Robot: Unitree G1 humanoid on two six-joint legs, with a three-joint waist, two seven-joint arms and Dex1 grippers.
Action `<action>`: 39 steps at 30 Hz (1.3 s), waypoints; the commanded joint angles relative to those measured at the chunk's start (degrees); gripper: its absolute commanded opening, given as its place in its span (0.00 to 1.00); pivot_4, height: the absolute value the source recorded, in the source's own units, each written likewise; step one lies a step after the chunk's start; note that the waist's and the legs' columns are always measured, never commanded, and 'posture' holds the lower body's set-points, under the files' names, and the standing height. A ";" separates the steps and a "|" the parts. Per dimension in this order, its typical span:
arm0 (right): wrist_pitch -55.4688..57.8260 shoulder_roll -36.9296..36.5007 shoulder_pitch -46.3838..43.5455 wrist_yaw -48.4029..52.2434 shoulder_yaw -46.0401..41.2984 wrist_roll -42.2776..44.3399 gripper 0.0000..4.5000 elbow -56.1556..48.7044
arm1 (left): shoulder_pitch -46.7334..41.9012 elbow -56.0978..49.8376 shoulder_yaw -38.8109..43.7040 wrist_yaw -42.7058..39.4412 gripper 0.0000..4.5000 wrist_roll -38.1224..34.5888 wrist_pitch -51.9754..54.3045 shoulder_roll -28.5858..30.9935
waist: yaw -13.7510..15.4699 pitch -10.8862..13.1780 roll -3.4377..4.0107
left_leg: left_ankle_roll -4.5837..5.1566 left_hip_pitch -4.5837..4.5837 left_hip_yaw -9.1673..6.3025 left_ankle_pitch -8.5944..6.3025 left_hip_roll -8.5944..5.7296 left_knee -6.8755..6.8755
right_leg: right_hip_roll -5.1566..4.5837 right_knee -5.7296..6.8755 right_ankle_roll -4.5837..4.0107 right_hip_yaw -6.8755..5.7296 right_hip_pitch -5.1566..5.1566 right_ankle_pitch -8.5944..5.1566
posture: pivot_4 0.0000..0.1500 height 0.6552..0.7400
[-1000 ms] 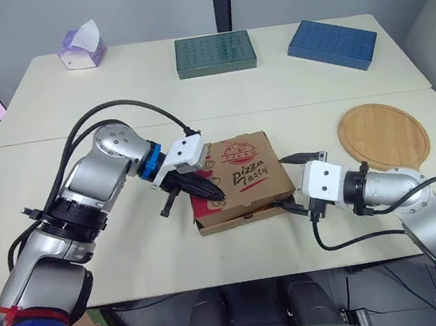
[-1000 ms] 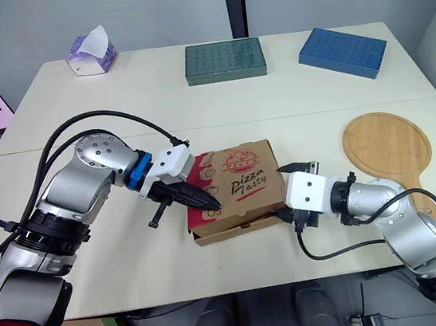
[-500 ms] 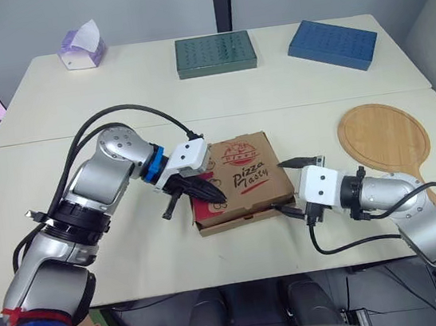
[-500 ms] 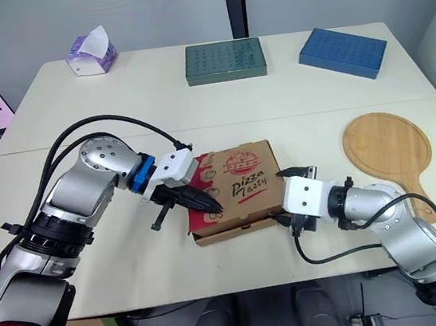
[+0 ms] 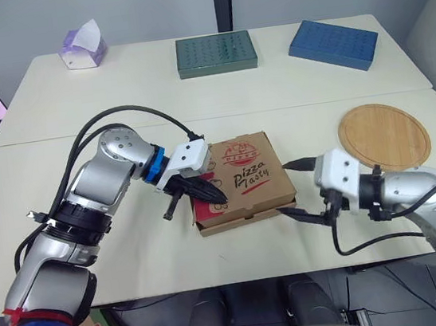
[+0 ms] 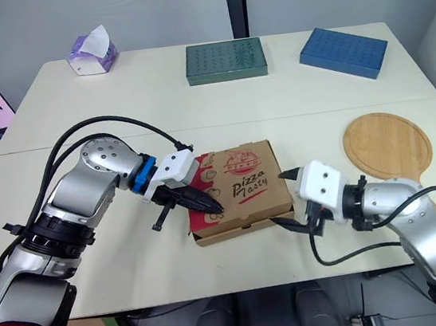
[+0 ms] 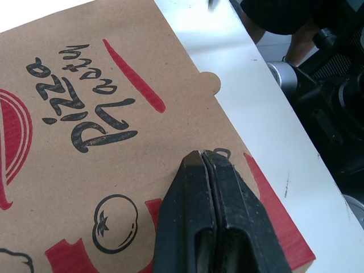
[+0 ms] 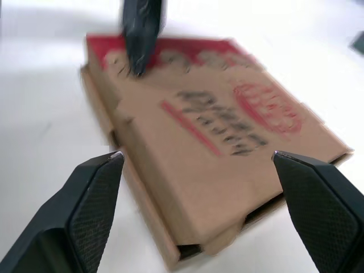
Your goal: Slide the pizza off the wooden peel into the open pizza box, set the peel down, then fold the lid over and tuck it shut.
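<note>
Centre of the head view: pizza box (image 5: 244, 177) sits on the table (image 5: 149, 252) with its lid down. The pizza is presumably inside, I can't see it. Wooden peel (image 5: 383, 137) lies bare at mid right, well apart from the box, so that part reads as done. Left gripper (image 5: 213, 195) has its fingers together, tip pressing the lid near its lower-left corner. Right gripper (image 5: 298, 190) is spread wide just beside the box's right side, one finger higher in frame than the other. I can't tell whether it touches the cardboard. Green case (image 5: 216, 53) and blue case (image 5: 332, 43) sit along the top of the frame, out of the way.

Left wrist view: both fingers sit flat against each other, tip on the printed lid next to the tomato drawing (image 7: 116, 230), close to the red edge band. Looks like a sound hold-down spot.

Right wrist view: fingers are apart, with the box ahead of them and not gripped. The lid stands proud at the nearest corner, with a dark gap (image 8: 190, 250) under it. That edge looks untucked.

My read is that the step in hand is the tuck.
- Left should press straight down as the anchor. Any sideways load probably skates the box across the table.
- Right should come in low at the gap corner and push the flap inward, not down.
- The cardboard looks thin, so go slow and light. Too much force likely creases the lid or squashes the pizza.
- Done when the gap closes along that edge.
</note>
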 commanded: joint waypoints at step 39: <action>-7.96 -9.64 0.39 7.86 1.26 0.17 0.00 7.91 | 1.36 -1.46 0.28 -0.58 0.00 1.40 1.27 0.07 | -0.16 0.00 0.01 | 0.01 0.00 0.02 0.00 0.00 -0.02 | 0.00 -0.03 0.01 0.01 -0.02 -0.01 | 1.00 0.86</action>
